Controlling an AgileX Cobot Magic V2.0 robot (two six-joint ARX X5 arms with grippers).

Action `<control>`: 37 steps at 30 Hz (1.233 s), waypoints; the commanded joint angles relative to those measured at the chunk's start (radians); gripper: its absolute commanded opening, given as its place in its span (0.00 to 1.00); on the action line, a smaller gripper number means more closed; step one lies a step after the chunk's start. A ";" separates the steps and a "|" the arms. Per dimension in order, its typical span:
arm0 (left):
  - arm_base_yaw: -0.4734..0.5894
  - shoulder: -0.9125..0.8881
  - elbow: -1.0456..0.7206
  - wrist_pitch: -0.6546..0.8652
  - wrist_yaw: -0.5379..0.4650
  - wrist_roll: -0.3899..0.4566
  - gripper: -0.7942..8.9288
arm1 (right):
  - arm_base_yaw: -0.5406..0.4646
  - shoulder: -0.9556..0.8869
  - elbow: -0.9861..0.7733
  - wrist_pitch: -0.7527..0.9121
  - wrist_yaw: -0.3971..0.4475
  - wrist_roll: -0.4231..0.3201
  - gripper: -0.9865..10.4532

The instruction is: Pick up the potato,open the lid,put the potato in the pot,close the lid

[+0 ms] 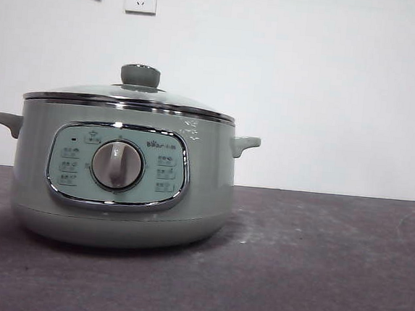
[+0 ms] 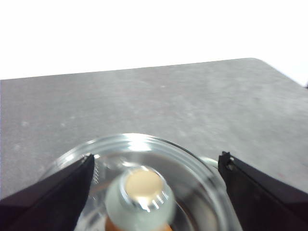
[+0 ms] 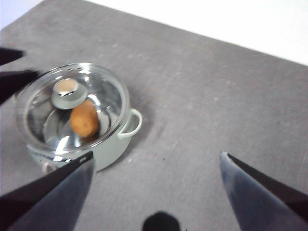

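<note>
Hovering well above the lid, left gripper has its jaws spread wide, up clear of the pale green knob, touching nothing. Lid sits closed on the pot. Potato lies inside the pot, seen through the glass. Right gripper hangs high, well away from the pot, jaws spread, empty. Pot stands on grey table.

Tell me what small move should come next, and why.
Probably lift the open left tool straight up and away. The domed glass lid already sits on the sage-green electric pot, with the orange-brown potato visible inside, so nothing seems left to do.
</note>
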 commanded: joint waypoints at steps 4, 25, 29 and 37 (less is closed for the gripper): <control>-0.055 -0.165 -0.003 -0.123 -0.003 0.032 0.32 | 0.000 -0.125 -0.254 0.182 0.003 -0.002 0.27; -0.179 -0.420 -0.219 -0.225 -0.159 0.093 0.08 | 0.001 -0.477 -1.076 0.752 0.008 -0.002 0.07; -0.177 -0.404 -0.219 -0.270 -0.164 0.087 0.08 | 0.001 -0.465 -1.076 0.728 0.005 -0.002 0.07; -0.178 -0.392 -0.219 -0.314 -0.163 0.087 0.08 | 0.001 -0.472 -1.076 0.727 0.006 -0.002 0.07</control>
